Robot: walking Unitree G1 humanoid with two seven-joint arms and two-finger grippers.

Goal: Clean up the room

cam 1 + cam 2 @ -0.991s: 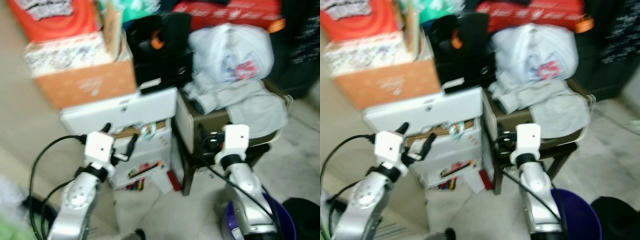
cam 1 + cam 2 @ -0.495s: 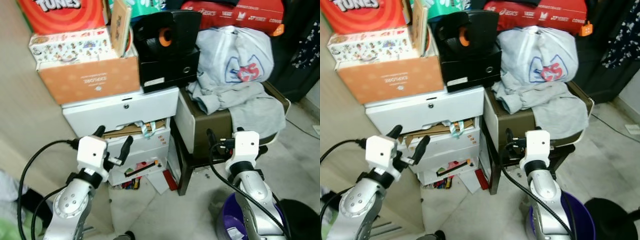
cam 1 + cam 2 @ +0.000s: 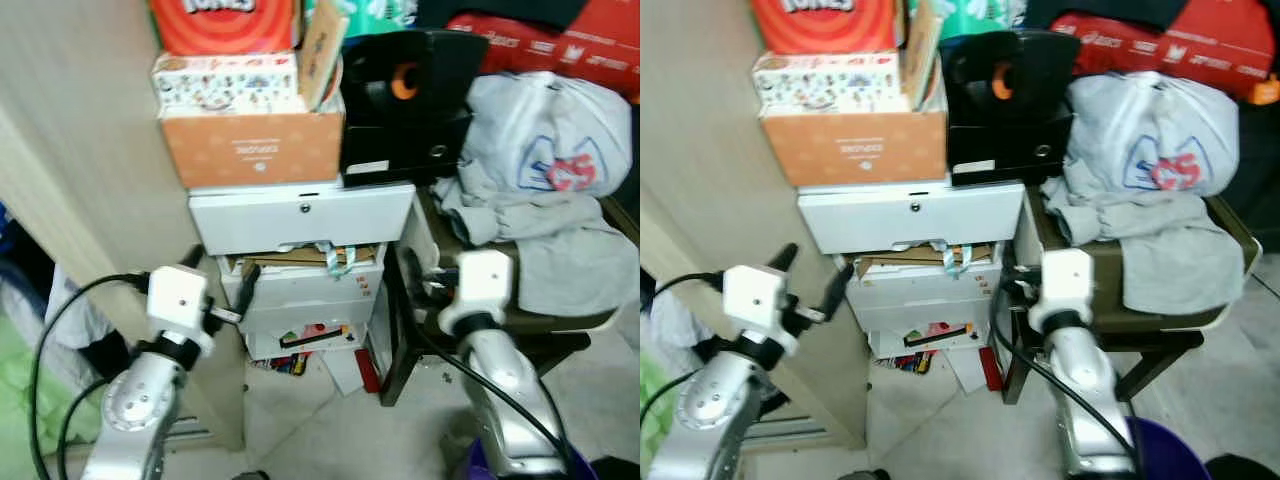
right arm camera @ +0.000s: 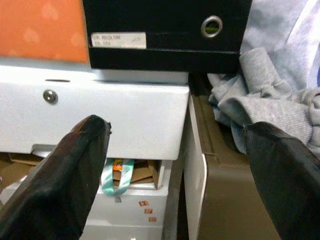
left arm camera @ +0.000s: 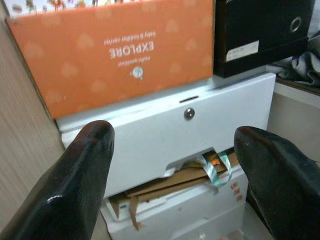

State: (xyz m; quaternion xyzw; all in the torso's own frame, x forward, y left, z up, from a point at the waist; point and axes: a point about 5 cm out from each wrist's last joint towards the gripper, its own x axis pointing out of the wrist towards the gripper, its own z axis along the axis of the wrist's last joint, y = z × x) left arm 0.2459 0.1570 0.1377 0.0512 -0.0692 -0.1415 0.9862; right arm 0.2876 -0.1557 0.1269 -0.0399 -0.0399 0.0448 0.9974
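Presently both arms are raised before a cluttered stack against a wooden panel. Largest is the white drawer unit, its lower drawers ajar with cardboard and a teal ribbon spilling out; it looks rigid and probably too heavy to shift, so only its loose contents suit picking. On top sit an orange box, stiff card and likely light, best taken by opposite side walls, and a black case, hard and smooth, possibly slippery. Beside the unit a brown stool carries grey clothing and a white bag; both are soft, light and limp, will sag when lifted, and are best pinched at a bunched fold near the front edge. Papers lie on the floor below, thin and hard to lift flat. The left gripper and right gripper each have fingers spread wide, holding nothing, facing the drawers.
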